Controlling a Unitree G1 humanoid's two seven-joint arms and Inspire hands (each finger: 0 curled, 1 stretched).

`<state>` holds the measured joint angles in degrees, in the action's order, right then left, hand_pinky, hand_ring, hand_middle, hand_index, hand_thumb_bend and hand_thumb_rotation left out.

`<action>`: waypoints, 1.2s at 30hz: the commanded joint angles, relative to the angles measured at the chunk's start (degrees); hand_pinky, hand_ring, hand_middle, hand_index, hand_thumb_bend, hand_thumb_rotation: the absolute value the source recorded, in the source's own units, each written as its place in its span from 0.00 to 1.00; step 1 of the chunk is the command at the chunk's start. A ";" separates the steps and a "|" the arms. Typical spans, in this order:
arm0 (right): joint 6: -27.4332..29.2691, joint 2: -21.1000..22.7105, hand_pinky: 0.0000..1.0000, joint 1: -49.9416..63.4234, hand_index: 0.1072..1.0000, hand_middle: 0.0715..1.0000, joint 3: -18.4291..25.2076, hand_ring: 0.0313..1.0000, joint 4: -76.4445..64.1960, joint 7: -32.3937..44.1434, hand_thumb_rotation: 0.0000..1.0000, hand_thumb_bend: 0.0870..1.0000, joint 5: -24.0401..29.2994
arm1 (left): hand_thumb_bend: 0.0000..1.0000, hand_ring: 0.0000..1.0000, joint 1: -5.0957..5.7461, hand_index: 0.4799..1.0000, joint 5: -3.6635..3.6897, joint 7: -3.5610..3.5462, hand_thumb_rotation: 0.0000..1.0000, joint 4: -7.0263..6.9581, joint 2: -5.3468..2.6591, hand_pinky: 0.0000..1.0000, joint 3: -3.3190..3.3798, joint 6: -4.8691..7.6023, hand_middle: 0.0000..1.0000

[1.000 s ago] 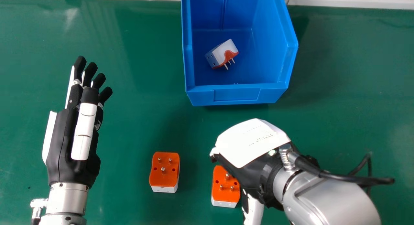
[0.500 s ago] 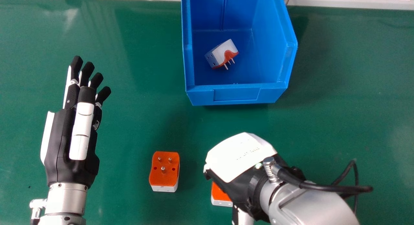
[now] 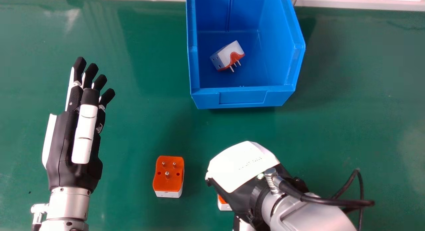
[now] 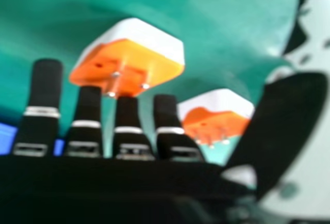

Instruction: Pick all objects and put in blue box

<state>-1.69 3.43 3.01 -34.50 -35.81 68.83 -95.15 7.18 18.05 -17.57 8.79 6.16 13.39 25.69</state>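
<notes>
One adapter (image 3: 224,206) lies partly hidden beneath the right robot hand (image 3: 239,168).

From my station I see a glossy green table (image 3: 149,124), and by its far edge a solid blue, open-fronted plastic box (image 3: 245,97). The boxy plastic plug adapter (image 3: 229,55) inside is white with a wavy orange-red band. Farther from that edge, a blocky plastic plug adapter (image 3: 168,181) and its twin (image 3: 224,207) are orange and white. My left hand (image 3: 61,144) and right hand (image 3: 240,164) are black and white.
</notes>
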 commanded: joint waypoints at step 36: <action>-0.70 2.49 0.37 -0.65 0.63 0.60 2.25 0.53 6.45 -22.51 0.12 0.58 9.68 | 0.75 0.97 -0.49 0.99 0.49 -0.68 0.79 -1.26 0.44 0.93 0.68 0.26 1.00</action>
<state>-2.03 6.00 3.16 -32.48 -29.02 47.66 -86.04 7.11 18.10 -17.80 8.64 6.21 13.87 25.51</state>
